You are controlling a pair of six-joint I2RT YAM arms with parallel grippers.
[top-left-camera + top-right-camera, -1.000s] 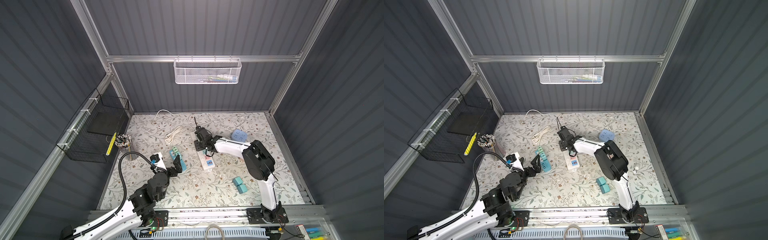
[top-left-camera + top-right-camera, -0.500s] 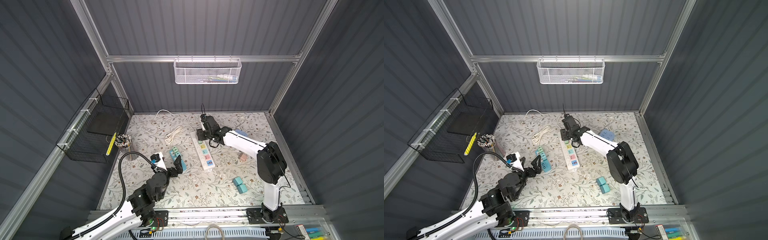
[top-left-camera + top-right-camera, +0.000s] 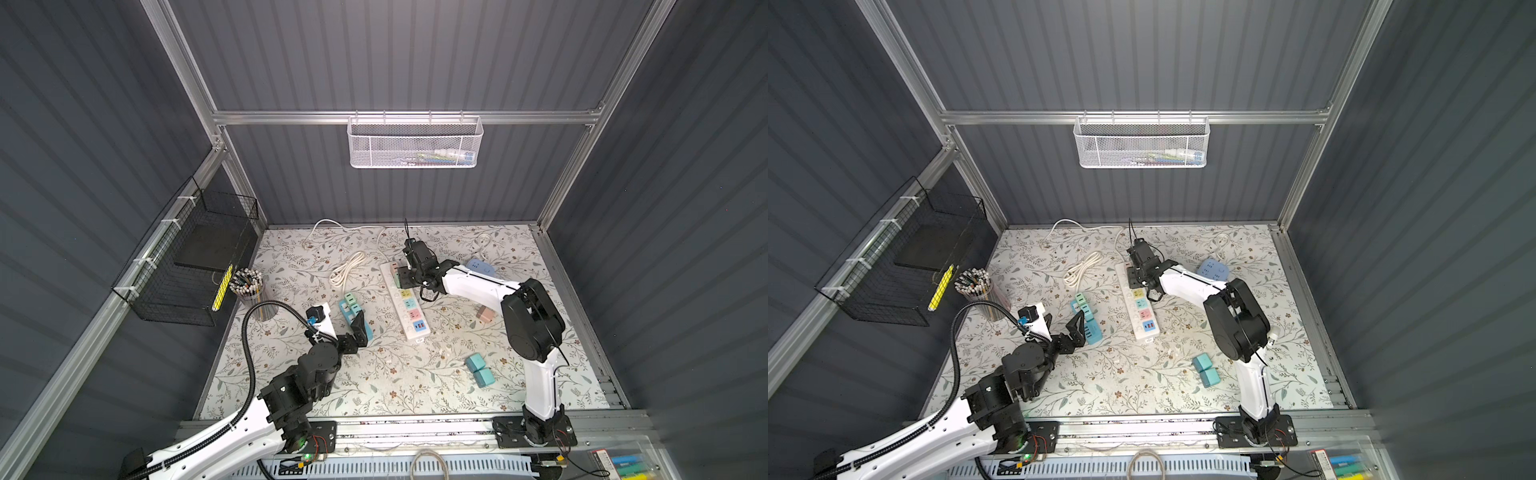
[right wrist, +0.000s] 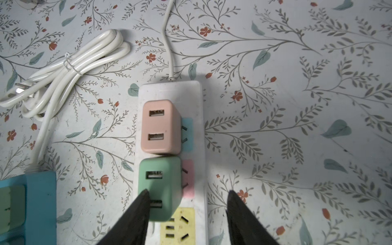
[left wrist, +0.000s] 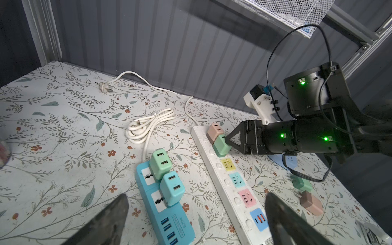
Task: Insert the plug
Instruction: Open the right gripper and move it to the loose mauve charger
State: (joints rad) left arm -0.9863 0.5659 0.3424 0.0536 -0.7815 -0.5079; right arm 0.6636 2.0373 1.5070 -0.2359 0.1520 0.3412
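A white power strip (image 3: 409,316) (image 3: 1144,316) lies mid-table. At its far end a pink plug (image 4: 159,127) (image 5: 214,131) and a green plug (image 4: 159,176) (image 5: 219,146) sit side by side in its sockets. My right gripper (image 3: 401,276) (image 3: 1133,278) (image 4: 188,192) hovers open over the green plug. One finger overlaps the plug's outer edge, the other stands well clear beyond the strip (image 4: 199,95). My left gripper (image 3: 349,330) (image 3: 1063,326) (image 5: 195,220) is wide open and holds nothing, near the end of a blue power strip (image 5: 169,222) with two plugs in it.
A loose pink plug (image 3: 484,313) (image 5: 310,204) and a green one (image 5: 301,183) lie right of the white strip (image 5: 224,186). Two teal blocks (image 3: 480,370) sit nearer the front. A coiled white cable (image 3: 347,270), a pale blue socket block (image 3: 480,266) and a pencil cup (image 3: 249,286) are also on the table.
The right arm has stretched out, its elbow swinging right. Its gripper went toward the strip's far end and has risen a little, now hovering over the green plug. The left arm has not moved.
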